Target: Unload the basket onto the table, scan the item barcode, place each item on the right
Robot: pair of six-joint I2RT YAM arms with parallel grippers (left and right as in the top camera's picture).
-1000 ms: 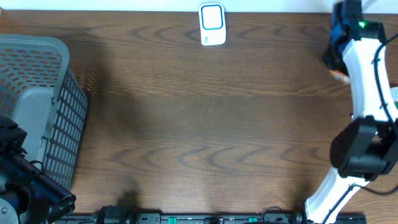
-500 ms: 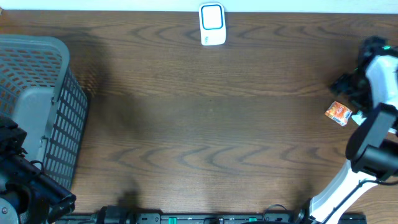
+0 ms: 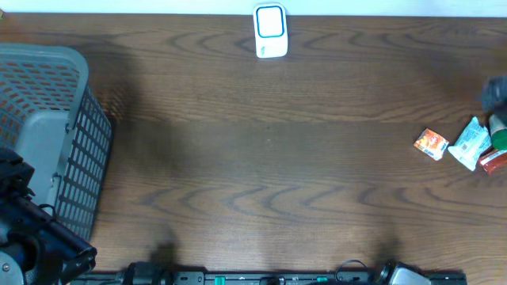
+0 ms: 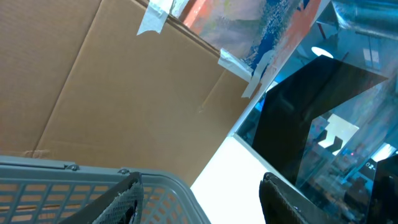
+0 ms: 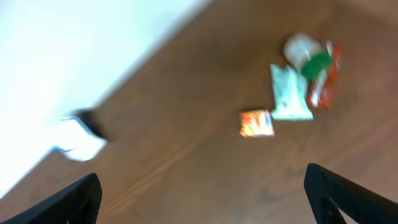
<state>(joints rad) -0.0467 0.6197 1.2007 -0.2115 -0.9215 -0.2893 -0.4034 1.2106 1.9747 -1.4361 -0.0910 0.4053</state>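
Note:
The scanner [image 3: 269, 32], a white unit with a blue face, stands at the table's far edge; it shows as a white blur [image 5: 81, 144] in the right wrist view. An orange packet [image 3: 431, 144] [image 5: 256, 123] lies by the right edge, beside a pale teal packet [image 3: 469, 142] [image 5: 290, 99], a green-capped item [image 3: 499, 141] [image 5: 314, 62] and a red packet [image 3: 493, 162] [image 5: 326, 84]. My right gripper [image 5: 202, 199] hangs high above them, wide open and empty. My left gripper [image 4: 199, 202] is open and empty over the basket rim [image 4: 93, 177].
A grey mesh basket [image 3: 47, 119] fills the left side of the table, with my left arm [image 3: 24, 229] just in front of it. A dark blur [image 3: 495, 93] shows at the right edge. Cardboard [image 4: 124, 93] rises behind the basket.
My right arm has swung out of the overhead view to the right. Its jaws opened wide, and the orange packet now lies on the table. The other items by the right edge came into sight.

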